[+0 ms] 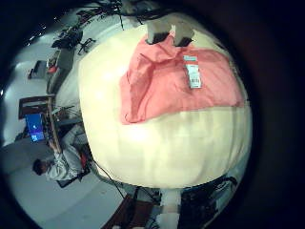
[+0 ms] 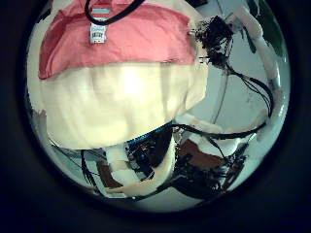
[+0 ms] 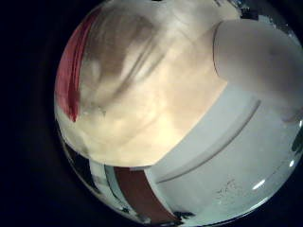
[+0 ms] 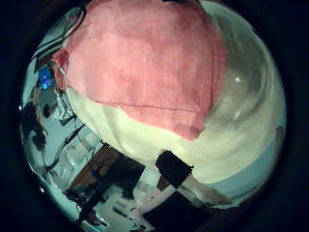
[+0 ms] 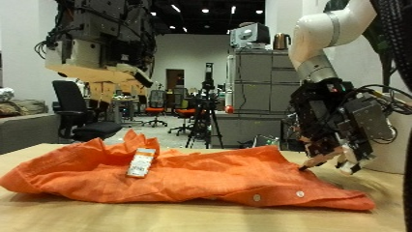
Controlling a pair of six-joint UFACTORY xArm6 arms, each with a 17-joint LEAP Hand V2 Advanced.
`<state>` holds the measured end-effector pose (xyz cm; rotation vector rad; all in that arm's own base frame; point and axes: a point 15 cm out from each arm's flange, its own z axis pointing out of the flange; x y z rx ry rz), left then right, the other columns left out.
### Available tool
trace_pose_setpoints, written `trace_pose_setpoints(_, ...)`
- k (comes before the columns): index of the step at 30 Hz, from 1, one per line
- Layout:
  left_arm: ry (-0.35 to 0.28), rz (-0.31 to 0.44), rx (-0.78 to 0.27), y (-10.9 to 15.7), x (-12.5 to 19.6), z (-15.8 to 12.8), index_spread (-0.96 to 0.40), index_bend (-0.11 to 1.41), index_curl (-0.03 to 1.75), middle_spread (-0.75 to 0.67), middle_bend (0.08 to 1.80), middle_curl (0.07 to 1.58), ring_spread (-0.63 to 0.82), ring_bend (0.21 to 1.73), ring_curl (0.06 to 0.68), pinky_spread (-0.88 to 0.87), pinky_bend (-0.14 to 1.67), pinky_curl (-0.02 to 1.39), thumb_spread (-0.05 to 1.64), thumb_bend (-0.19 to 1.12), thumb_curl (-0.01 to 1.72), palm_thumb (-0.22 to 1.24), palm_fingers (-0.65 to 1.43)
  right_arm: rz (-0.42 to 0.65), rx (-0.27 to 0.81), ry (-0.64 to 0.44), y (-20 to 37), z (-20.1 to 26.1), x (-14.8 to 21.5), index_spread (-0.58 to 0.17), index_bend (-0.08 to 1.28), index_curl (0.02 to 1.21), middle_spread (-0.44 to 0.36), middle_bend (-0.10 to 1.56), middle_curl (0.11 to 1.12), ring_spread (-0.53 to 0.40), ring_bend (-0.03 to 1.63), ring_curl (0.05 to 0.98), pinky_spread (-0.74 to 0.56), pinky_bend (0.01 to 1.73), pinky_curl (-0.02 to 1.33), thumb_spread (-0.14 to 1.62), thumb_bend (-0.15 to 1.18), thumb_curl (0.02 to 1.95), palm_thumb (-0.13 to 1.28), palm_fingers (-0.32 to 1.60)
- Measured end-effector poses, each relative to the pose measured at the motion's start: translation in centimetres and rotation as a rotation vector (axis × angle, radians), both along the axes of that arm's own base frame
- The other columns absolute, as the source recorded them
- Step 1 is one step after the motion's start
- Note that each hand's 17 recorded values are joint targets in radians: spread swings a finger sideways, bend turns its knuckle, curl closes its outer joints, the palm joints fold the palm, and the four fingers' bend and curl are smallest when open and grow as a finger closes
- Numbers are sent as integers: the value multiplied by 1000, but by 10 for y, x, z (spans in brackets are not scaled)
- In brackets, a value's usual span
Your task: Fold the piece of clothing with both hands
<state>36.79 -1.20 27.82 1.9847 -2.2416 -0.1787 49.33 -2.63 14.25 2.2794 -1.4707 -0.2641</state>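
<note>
An orange shirt lies spread flat on the tan table, with a white tag on top of it. My left hand hangs high above the shirt's end, fingers relaxed and holding nothing. My right hand hovers just over the shirt's other end. Its fingers point down, open, close to the cloth's edge. The left palm views show much of the shirt from above. The right thumb side palm view is largely filled by the shirt. The right little finger side palm view catches only the shirt's edge.
Bare table top surrounds the shirt on the near side. Behind the table stand office chairs, a tripod and a grey cabinet.
</note>
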Motion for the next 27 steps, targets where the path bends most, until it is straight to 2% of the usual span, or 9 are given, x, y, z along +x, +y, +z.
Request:
trace_pose_setpoints(9,-4,9,9,5,1,2,82,157,287,396,172,221,549,387,237,549,267,300,1022,-24,284,157,-53,17,-12,28,9,-20,-2,-306,167,286,-14,207,331,148,288,249,265,269,318,949,-15,321,570,144)
trace_pose_setpoints(13,-8,10,9,5,2,3,82,157,285,393,171,222,548,390,237,550,263,303,1022,-24,285,157,-51,43,-69,27,3,-20,-1,-276,164,289,-18,237,343,82,339,262,198,242,310,929,-18,335,628,258)
trace_pose_setpoints(19,-15,11,13,7,3,7,89,159,285,390,176,226,547,387,235,550,255,307,1022,-24,285,157,-46,78,-151,37,-5,-23,-2,-289,171,290,-68,304,365,-54,451,285,64,216,295,891,-27,344,673,446)
trace_pose_setpoints(22,-22,12,13,7,3,10,89,159,284,383,176,229,547,385,234,551,252,308,1022,-24,285,157,-45,81,-155,37,-5,-22,-2,-324,176,289,-123,386,390,-174,567,303,-91,273,291,870,-28,348,686,748)
trace_pose_setpoints(23,-23,12,13,7,3,10,89,158,284,382,176,229,547,385,233,551,251,309,1022,-24,285,157,-45,81,-155,33,-4,-20,-2,-336,178,289,-140,400,394,-204,578,300,-132,277,281,865,-29,349,687,774)
trace_pose_setpoints(26,-24,13,13,8,2,11,90,158,283,379,177,232,547,384,233,551,249,310,1022,-24,285,157,-44,78,-155,29,-6,-17,-2,-399,235,332,-217,504,445,-316,690,347,-389,413,309,857,-26,353,711,1180)
trace_pose_setpoints(27,-24,14,13,8,2,11,90,158,283,379,176,233,547,384,233,551,248,311,1022,-24,285,157,-43,78,-154,29,-6,-17,-4,-405,242,340,-224,514,452,-325,699,356,-415,426,315,856,-27,353,712,1170)
